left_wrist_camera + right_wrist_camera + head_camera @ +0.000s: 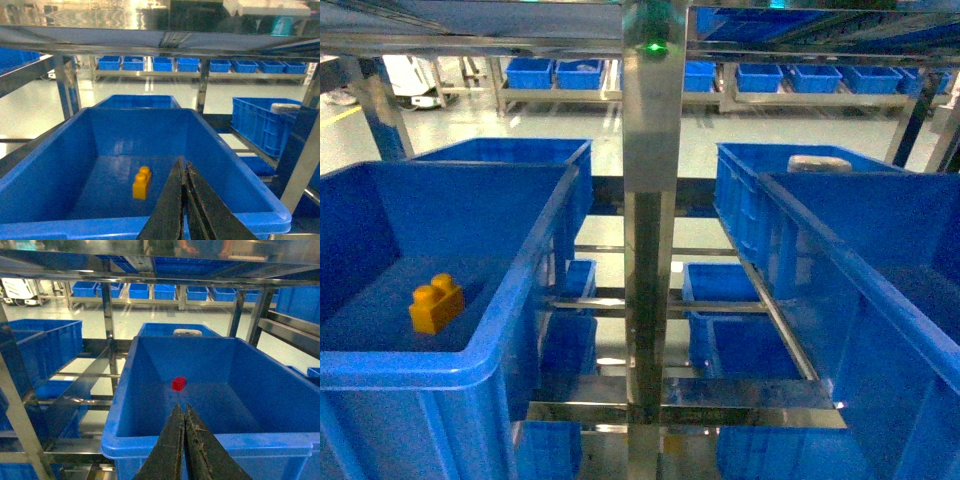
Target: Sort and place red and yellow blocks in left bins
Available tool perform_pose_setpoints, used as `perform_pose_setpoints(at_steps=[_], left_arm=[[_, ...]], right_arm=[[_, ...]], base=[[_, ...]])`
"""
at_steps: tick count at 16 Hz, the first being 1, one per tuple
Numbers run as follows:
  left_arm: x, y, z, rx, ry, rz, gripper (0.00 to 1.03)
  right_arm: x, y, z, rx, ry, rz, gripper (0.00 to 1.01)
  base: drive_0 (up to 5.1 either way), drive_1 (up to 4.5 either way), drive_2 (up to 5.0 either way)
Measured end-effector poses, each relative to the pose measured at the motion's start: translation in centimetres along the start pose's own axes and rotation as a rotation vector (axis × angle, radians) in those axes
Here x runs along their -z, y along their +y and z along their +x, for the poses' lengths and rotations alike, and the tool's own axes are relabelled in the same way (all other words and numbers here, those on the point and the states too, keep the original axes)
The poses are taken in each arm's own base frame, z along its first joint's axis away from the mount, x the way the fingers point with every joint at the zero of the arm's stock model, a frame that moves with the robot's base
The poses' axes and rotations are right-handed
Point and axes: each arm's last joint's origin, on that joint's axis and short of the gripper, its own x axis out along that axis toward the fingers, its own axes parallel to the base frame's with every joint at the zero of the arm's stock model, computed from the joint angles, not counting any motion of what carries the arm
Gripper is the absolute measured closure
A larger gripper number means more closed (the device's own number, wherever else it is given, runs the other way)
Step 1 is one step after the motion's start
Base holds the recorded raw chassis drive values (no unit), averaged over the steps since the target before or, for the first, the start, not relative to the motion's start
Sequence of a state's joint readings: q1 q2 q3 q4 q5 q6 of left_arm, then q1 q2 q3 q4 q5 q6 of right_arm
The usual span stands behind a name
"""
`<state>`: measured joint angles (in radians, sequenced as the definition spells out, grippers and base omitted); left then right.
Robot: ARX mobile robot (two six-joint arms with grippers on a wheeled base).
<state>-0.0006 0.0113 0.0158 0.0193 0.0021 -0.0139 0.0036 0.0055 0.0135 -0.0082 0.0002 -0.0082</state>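
The small glossy red plastic brick (179,384) lies on the floor of the deep bright-blue plastic tub on the right (210,442), straight ahead of and below the right gripper (184,415), whose black fingers are pressed together on nothing. The left gripper (184,170) (likewise closed and empty) hangs over the near rim of the left blue tub (60,155). There the orange-yellow two-stud brick (142,183) already rests, long axis pointing away, so the right arm is judged nearer the remaining brick.
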Motion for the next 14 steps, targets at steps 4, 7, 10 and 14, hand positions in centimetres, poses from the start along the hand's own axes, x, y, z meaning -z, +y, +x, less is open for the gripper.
perform_pose_setpoints(at_steps=[4,7,10,14], left_arm=[[0.26,0.02,0.00,-0.003,0.024,0.002,1.01],[0.26,0.02,0.00,-0.004,0.024,0.002,1.01],[0.26,0.02,0.00,-0.004,0.024,0.002,0.95],[0.26,0.02,0.00,-0.004,0.024,0.003,0.44]], right_arm=[[-0.04,0.00,0.00,0.000,-0.004,0.000,0.99],[-0.04,0.00,0.00,0.000,-0.004,0.000,0.99],[-0.04,0.00,0.00,0.000,-0.004,0.000,0.95],[-0.04,0.00,0.00,0.000,-0.004,0.000,0.44]], base=[[0.0,0.00,0.0],[0.0,0.00,0.0],[0.0,0.00,0.0],[0.0,0.00,0.0]])
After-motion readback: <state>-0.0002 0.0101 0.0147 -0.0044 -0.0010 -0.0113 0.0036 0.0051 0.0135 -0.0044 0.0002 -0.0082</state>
